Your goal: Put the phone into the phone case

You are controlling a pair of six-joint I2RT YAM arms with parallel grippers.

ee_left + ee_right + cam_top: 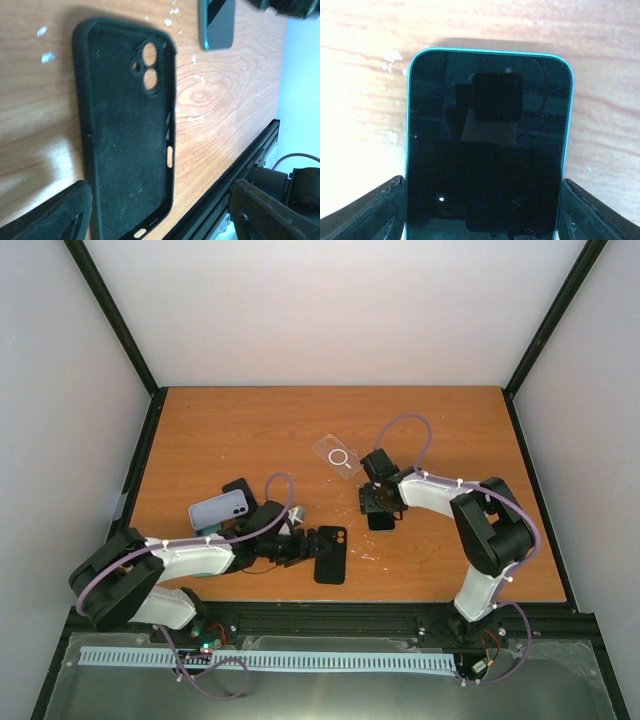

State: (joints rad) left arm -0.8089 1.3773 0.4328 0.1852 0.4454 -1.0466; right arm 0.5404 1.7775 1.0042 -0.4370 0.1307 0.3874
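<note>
A black phone case (331, 555) lies open side up on the table near the front edge; in the left wrist view (127, 135) its camera holes point away. My left gripper (303, 546) is open at the case's near end, and its fingers (50, 215) stand wide apart (160, 192), with the left one by the case's edge. The phone (381, 521), with a dark screen and a teal rim, lies screen up on the table (487, 150). My right gripper (377, 502) is closed on it (482, 205), one finger against each long edge.
A clear case with a ring (338, 457) lies behind the right gripper. A lavender phone (218, 508) and another black case (240, 490) lie by the left arm. The table's front rail (235, 170) runs close to the black case.
</note>
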